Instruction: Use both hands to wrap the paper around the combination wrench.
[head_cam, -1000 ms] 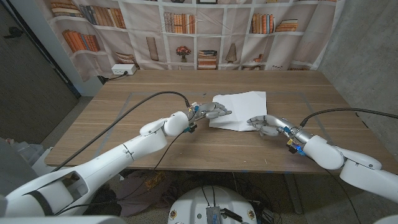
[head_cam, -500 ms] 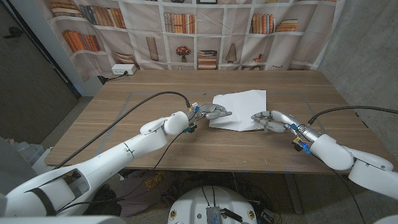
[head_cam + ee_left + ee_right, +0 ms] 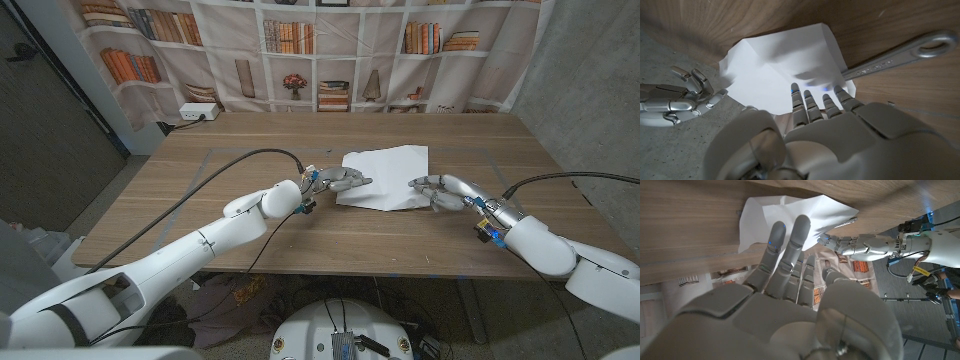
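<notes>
Wooden table point(image 3: 250, 230) carries all items. White paper point(image 3: 385, 177) lies near the table's middle, creased and partly raised, covering most of the combination wrench point(image 3: 900, 54); the left wrist view shows the wrench's ring end and part of the shank projecting from under the paper's edge onto bare wood. Left hand point(image 3: 340, 180) sits at the paper's left edge, fingers point(image 3: 812, 102) extended side by side with their tips above the sheet beside the wrench shank; it grips nothing. Right hand point(image 3: 442, 190) is at the paper's right edge, fingers point(image 3: 790, 240) loosely spread and reaching toward the sheet, holding nothing; contact with the paper cannot be confirmed.
</notes>
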